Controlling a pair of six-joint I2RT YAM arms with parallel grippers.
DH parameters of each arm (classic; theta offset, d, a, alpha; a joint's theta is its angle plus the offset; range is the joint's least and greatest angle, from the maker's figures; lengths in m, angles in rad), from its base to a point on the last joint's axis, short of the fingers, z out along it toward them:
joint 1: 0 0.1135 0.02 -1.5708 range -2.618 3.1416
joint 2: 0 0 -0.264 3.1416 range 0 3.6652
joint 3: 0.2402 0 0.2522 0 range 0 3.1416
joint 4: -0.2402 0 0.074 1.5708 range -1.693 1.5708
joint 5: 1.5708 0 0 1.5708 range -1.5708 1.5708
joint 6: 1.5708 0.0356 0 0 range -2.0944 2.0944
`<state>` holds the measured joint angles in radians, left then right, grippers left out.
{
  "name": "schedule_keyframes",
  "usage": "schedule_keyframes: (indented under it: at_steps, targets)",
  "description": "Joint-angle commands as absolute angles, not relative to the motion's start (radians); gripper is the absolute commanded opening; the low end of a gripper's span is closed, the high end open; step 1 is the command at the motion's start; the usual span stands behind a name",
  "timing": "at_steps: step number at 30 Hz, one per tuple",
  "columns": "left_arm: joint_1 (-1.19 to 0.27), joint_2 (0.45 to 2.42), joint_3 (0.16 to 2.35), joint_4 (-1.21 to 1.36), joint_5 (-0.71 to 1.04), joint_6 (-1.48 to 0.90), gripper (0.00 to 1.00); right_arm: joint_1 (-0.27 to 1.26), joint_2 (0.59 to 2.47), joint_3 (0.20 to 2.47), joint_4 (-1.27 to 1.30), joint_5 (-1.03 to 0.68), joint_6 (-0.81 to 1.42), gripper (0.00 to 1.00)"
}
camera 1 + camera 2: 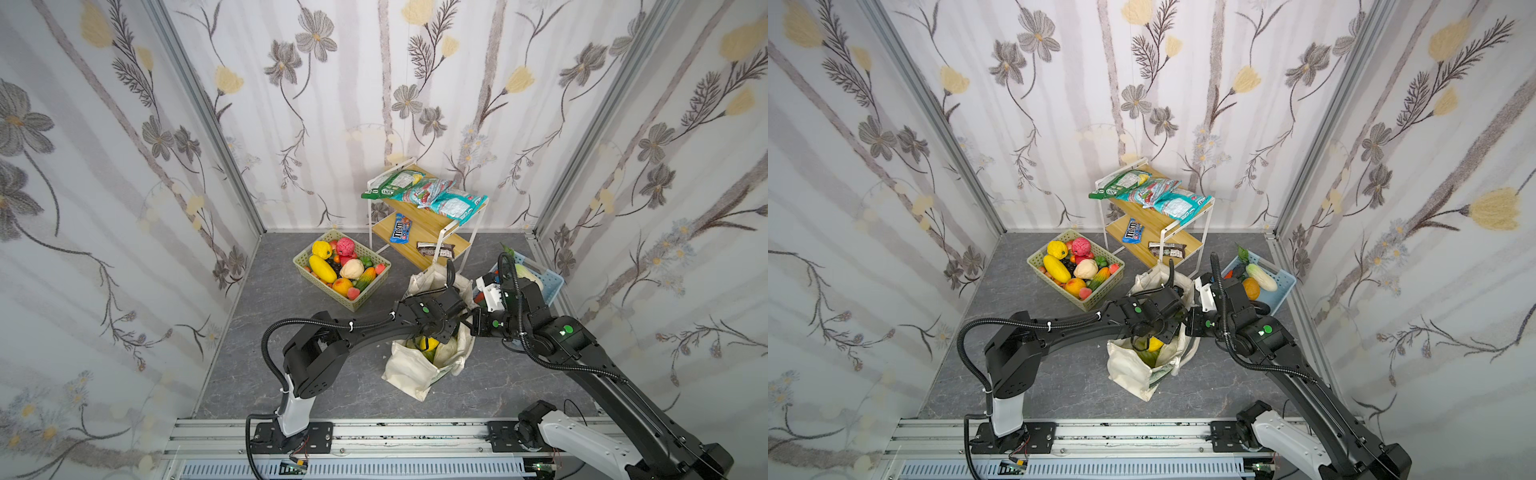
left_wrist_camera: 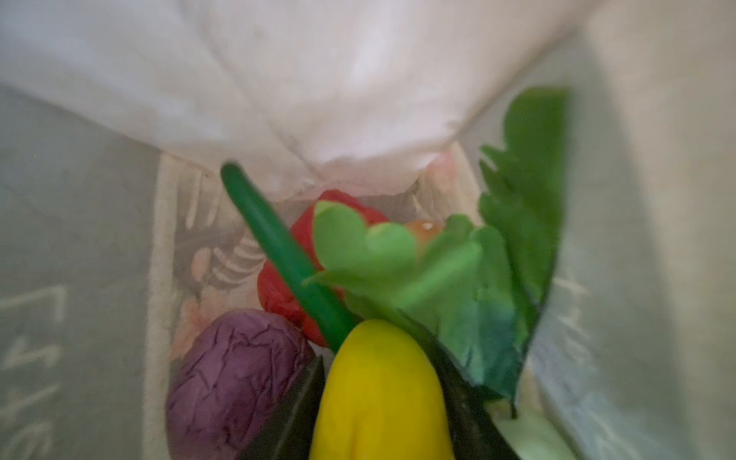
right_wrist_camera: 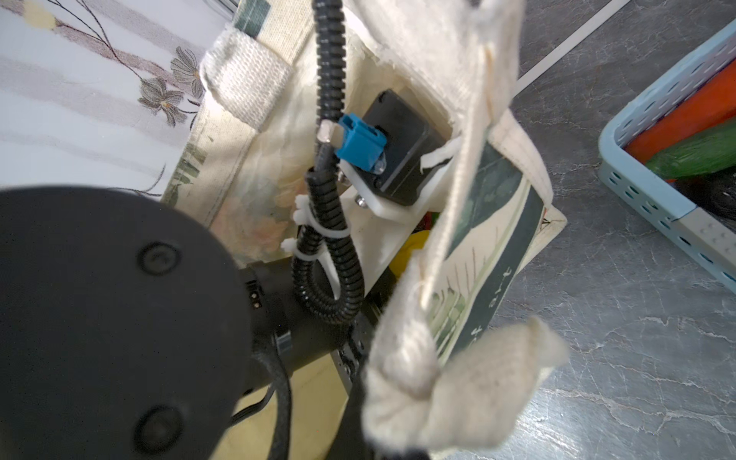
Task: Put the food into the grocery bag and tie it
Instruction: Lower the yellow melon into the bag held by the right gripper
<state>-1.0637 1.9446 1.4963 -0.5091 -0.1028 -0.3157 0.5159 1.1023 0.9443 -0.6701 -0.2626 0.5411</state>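
Note:
The cream grocery bag (image 1: 409, 370) (image 1: 1133, 376) stands open on the grey floor in both top views. My left gripper (image 2: 374, 350) reaches down into it, and its dark fingers (image 2: 294, 414) lie against both sides of a yellow fruit (image 2: 378, 394) (image 1: 429, 343). Below lie a purple cabbage (image 2: 235, 378), a red pepper (image 2: 284, 288) and green leaves (image 2: 458, 286). My right gripper (image 3: 378, 446) (image 1: 471, 324) is at the bag's right rim, shut on its white rope handle (image 3: 438, 390), and holds that side up. More food fills the pale green basket (image 1: 358, 306).
A light blue basket (image 1: 555, 286) (image 3: 645, 187) with vegetables sits at the right wall. A wooden two-tier shelf (image 1: 428, 232) with snack packets and candy bars stands at the back. Only my left arm reaches over the bag's mouth.

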Motion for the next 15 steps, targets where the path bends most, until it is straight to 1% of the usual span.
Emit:
schedule_keyframes:
  at_steps: [1, 7, 9, 12, 15]
  targets:
    - [-1.066, 1.944, 1.493, -0.556, -0.107, -0.331, 0.56, 0.517, 1.106, 0.954, -0.600, -0.263, 0.529, 0.02]
    - [-1.065, 1.884, 1.531, -0.595, -0.103, -0.333, 0.70, 0.516, 1.111, 0.952, -0.601, -0.263, 0.528, 0.02]
    - [-1.065, 1.864, 1.552, -0.608, -0.089, -0.333, 0.73, 0.516, 1.109, 0.950, -0.600, -0.261, 0.529, 0.02]
    - [-1.063, 1.831, 1.582, -0.624, -0.065, -0.334, 0.77, 0.517, 1.106, 0.947, -0.600, -0.257, 0.529, 0.02]
    - [-1.063, 1.801, 1.608, -0.640, -0.057, -0.336, 0.78, 0.517, 1.104, 0.943, -0.600, -0.257, 0.530, 0.02]
